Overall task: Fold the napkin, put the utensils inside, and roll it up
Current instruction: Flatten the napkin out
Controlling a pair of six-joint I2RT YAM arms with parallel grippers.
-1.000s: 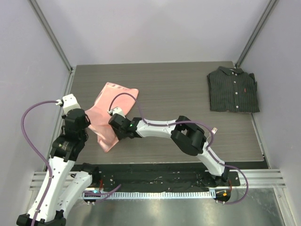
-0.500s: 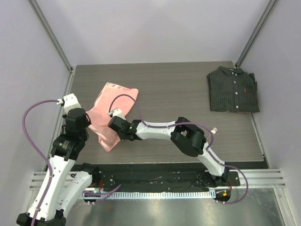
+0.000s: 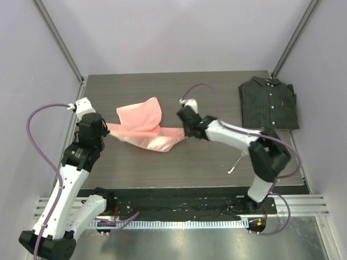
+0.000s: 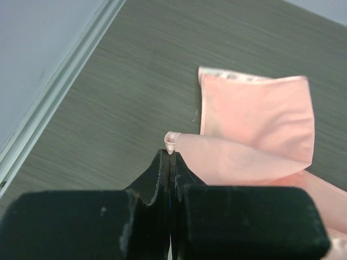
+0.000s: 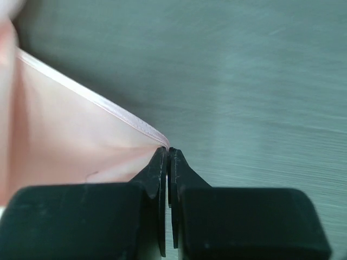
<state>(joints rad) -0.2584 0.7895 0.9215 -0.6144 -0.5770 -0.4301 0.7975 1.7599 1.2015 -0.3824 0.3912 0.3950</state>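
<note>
here left gripper point(image 4: 169, 154) and right gripper point(image 5: 167, 153) pinch napkin point(image 3: 142, 120) corners

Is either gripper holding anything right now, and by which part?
Both hold the napkin: left gripper pinches its left end, right gripper the hemmed edge at its right end.

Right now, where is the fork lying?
In the top view the fork lies right of centre on the table, near its front edge, just left of the right arm's elbow, apart from the napkin.
</note>
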